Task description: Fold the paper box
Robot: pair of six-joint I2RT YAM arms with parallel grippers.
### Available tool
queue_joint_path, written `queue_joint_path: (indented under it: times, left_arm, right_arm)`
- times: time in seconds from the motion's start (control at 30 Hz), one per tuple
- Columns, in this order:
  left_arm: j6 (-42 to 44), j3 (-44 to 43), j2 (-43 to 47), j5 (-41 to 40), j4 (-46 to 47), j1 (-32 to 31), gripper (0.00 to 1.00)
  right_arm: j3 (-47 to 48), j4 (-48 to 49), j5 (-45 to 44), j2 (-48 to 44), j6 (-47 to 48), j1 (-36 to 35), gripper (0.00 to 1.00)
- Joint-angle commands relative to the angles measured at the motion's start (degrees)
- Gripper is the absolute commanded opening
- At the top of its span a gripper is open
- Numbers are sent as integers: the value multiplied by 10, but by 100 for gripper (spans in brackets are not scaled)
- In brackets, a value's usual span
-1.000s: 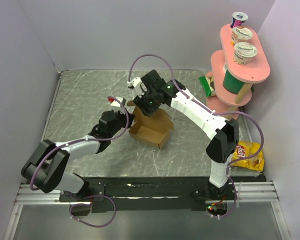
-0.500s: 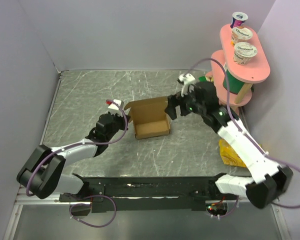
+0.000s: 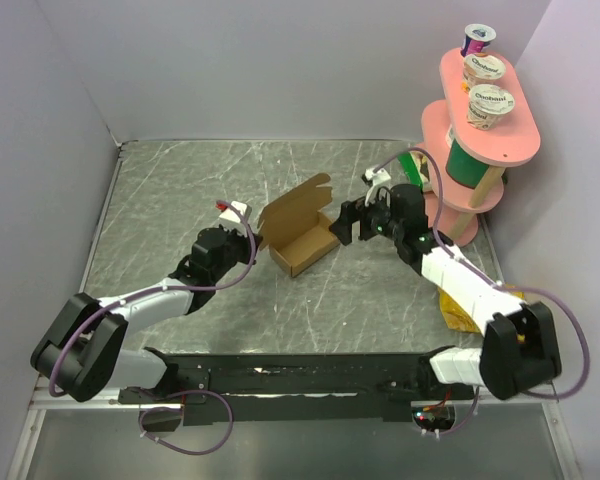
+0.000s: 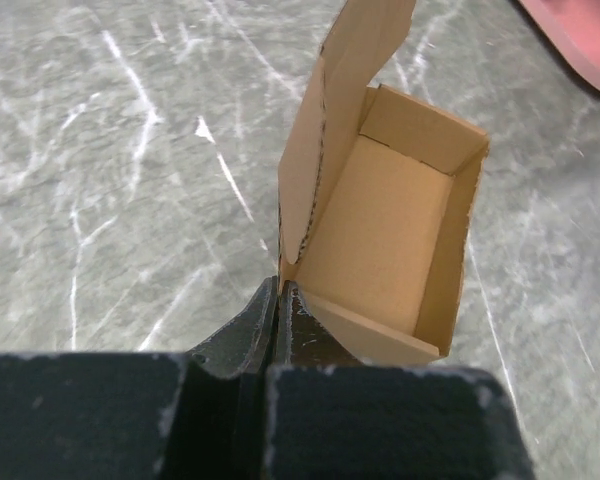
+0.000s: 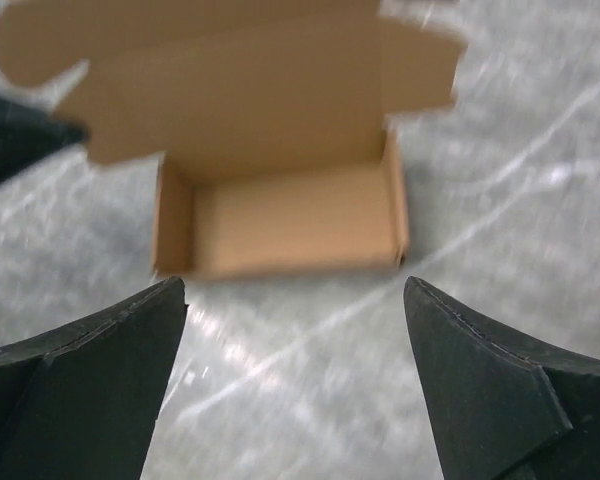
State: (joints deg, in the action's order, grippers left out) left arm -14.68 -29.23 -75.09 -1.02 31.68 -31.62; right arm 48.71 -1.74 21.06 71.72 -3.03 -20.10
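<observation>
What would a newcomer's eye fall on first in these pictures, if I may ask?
Probably the brown paper box, lying open with its lid raised mid-table. The left end effector sits shut at one corner of it, while the right end effector faces it with jaws wide open. After that, the pink stand with yogurt cups at the far right.

Chobani on far yogurt cup lid (image 3: pixel 483 68), Chobani on near yogurt cup lid (image 3: pixel 491 101), both atop pink stand (image 3: pixel 526 138)
</observation>
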Motion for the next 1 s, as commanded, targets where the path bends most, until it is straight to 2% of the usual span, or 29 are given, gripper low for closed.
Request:
queue_joint_path:
  times: [0.0, 0.13, 0.37, 0.57, 0.73, 0.97]
  left_arm:
    - [17, -6, 26, 61, 8, 3, 1]
    - [22, 1, 43, 103, 5, 7, 1]
    - [20, 4, 57, 119, -20, 14, 1]
    - [18, 7, 64, 132, -23, 14, 1]
    - [18, 7, 65, 131, -26, 14, 1]
    - [12, -2, 59, 108, -36, 14, 1]
  right_arm:
    - [45, 131, 109, 74, 25, 44, 99]
    - [76, 135, 204, 138, 55, 74, 99]
    - [54, 191, 175, 163, 54, 92, 99]
    - [46, 214, 202, 187, 44, 98, 99]
    - [57, 223, 227, 217, 41, 98, 95]
    - [50, 210, 217, 213, 39, 98, 85]
